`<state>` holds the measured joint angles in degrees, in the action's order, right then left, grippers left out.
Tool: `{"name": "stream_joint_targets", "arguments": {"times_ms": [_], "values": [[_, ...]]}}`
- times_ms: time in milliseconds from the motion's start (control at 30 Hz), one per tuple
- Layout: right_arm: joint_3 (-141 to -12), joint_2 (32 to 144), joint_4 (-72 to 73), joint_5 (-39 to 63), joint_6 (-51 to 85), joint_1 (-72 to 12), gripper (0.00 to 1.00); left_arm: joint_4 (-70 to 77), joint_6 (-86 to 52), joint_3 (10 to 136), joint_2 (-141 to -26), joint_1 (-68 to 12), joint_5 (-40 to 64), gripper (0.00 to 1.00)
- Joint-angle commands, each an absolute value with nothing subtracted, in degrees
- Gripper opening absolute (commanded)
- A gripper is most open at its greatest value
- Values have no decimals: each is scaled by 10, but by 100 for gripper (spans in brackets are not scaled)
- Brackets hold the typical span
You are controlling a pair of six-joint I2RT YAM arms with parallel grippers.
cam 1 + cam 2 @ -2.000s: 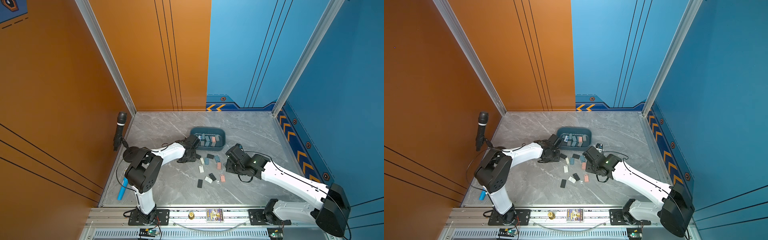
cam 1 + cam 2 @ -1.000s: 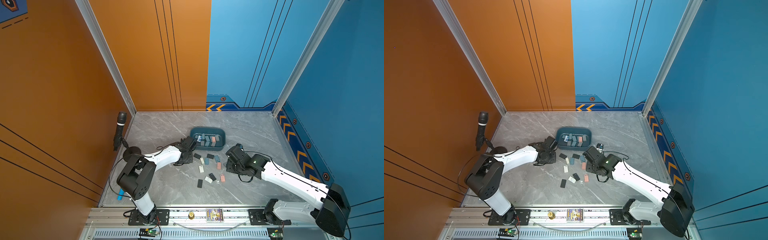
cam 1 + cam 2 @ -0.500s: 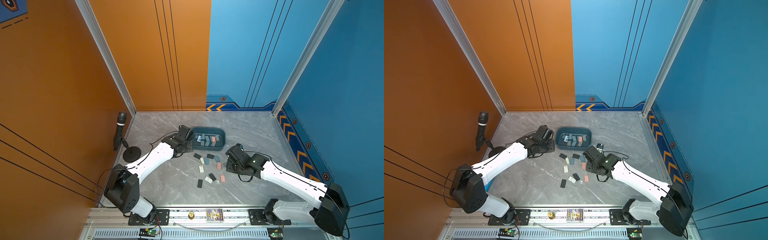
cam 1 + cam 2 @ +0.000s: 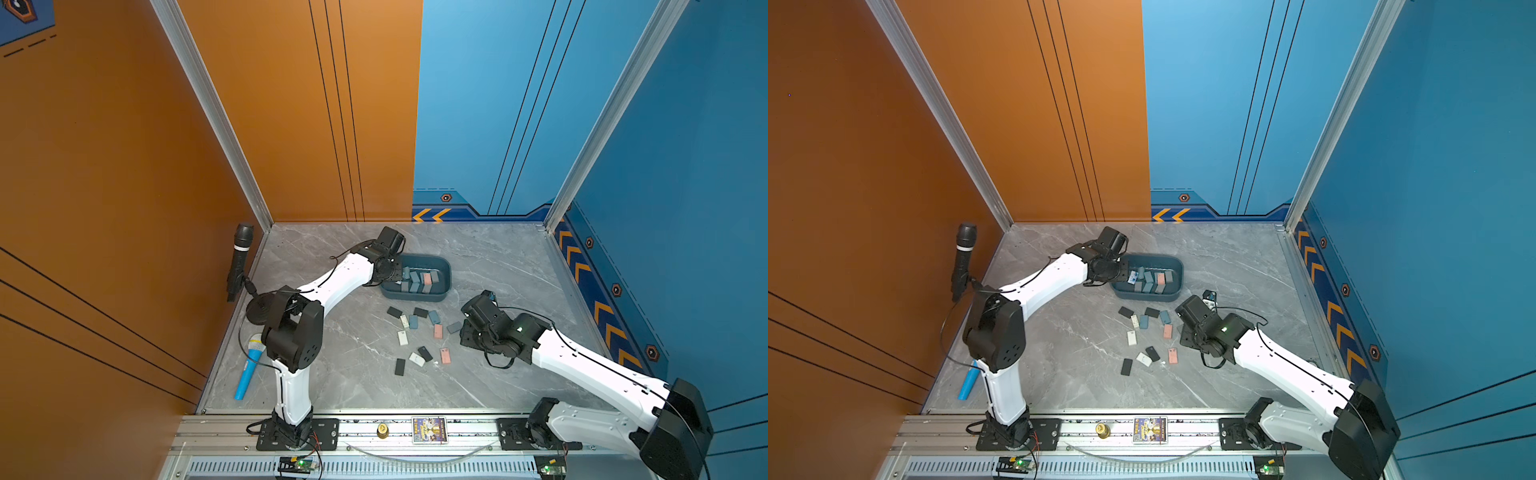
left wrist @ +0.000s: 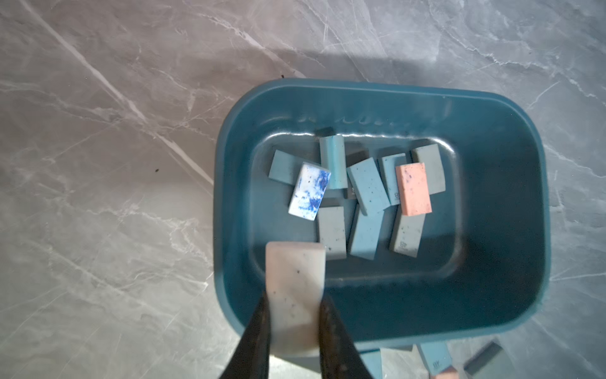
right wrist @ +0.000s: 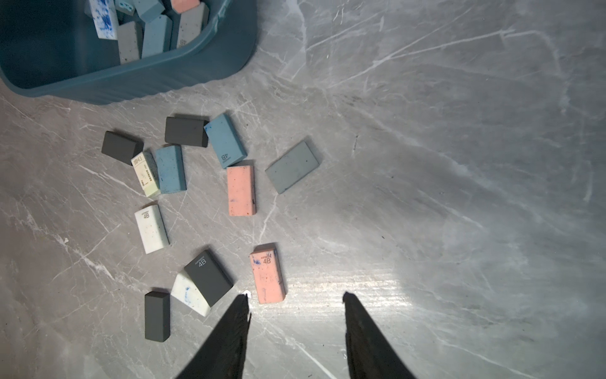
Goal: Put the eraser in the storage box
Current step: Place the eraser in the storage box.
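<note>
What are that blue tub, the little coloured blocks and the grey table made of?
The tub looks like moulded plastic, smooth and semi-glossy: soft highlights run along its rounded walls. The erasers look like matte rubber or vinyl: dull, speckled, smudged, some stamped 4B. The table looks like polished grey marble with white veins, though it may be a printed laminate.
</note>
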<state>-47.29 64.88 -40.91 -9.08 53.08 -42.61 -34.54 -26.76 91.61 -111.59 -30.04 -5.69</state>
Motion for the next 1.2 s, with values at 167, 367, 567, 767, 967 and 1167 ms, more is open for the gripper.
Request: {"name": "stream_joint_targets", "arguments": {"times_ms": [167, 367, 567, 767, 967, 1167], "values": [[-451, 620, -420, -89, 546, -406, 49, -369, -272, 991, -1197, -293, -49, 24], [-452, 624, -420, -85, 543, -386, 49, -369, -276, 1015, -1226, -292, -70, 24], [-456, 627, -420, -80, 539, -379, 49, -376, -278, 1036, -1253, -290, -77, 26], [-455, 625, -422, -78, 539, -375, 49, -382, -275, 1050, -1264, -290, -95, 27], [-456, 628, -422, -76, 538, -373, 49, -383, -276, 1051, -1266, -289, -105, 28], [-456, 628, -421, -75, 538, -373, 49, -387, -276, 1057, -1272, -289, -105, 33]]}}
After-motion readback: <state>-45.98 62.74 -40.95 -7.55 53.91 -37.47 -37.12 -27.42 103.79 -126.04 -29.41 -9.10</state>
